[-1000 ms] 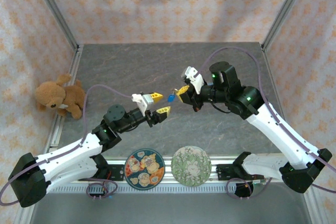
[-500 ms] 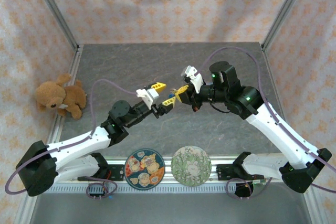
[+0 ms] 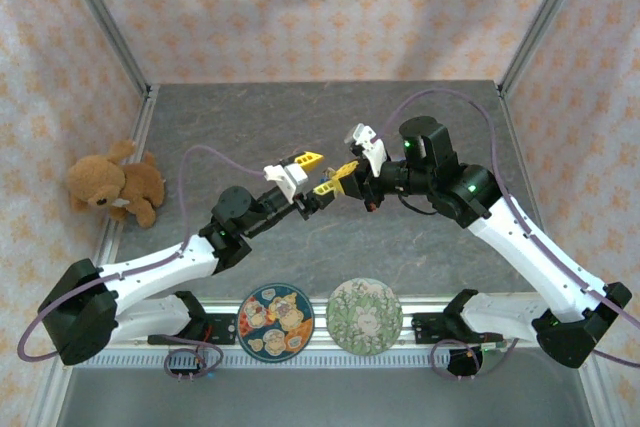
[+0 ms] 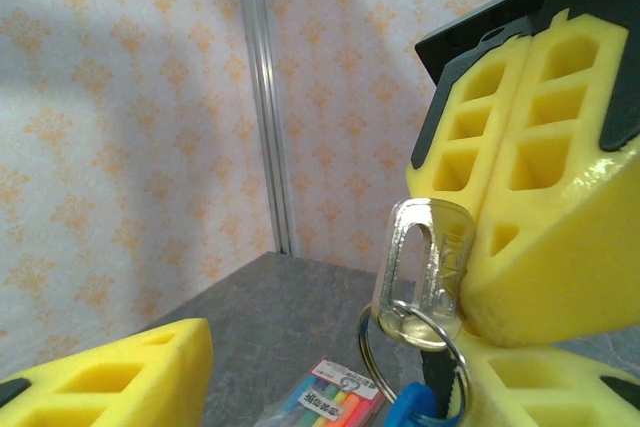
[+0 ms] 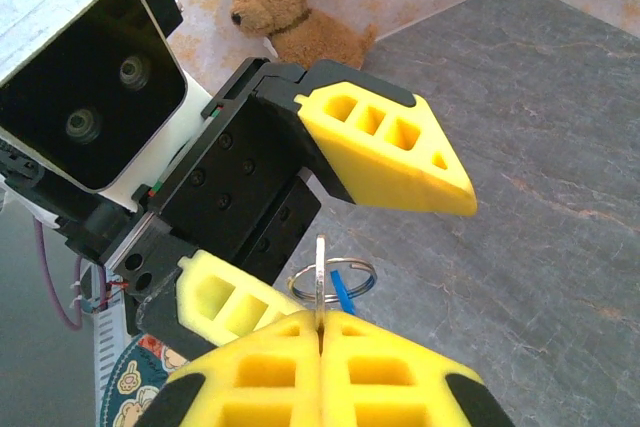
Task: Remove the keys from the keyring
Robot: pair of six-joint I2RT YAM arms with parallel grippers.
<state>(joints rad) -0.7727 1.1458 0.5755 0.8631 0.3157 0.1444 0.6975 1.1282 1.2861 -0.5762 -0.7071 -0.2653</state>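
My right gripper [image 3: 346, 173] is shut on a silver key [image 5: 320, 265], holding it in the air above the grey table's middle. In the left wrist view this key [image 4: 424, 269] stands upright with the keyring [image 4: 408, 345] hanging through its head. A blue key head [image 4: 416, 410] hangs below the ring, and a rainbow-striped packet lies on the table beyond. From the right wrist, the keyring [image 5: 336, 277] hangs just beyond my right gripper [image 5: 320, 319]. My left gripper [image 3: 317, 175] is open, one yellow finger [image 5: 390, 152] above the ring and the other [image 5: 225, 297] below it.
A brown teddy bear [image 3: 115, 183] lies at the table's left edge. Two patterned plates [image 3: 276, 320] [image 3: 365, 315] stand at the near edge between the arm bases. Papered walls and a metal post [image 4: 264, 97] close in the table.
My left gripper has moved up and to the right until its fingers straddle the hanging ring, and they have narrowed a little. The right arm has stayed put with the key.
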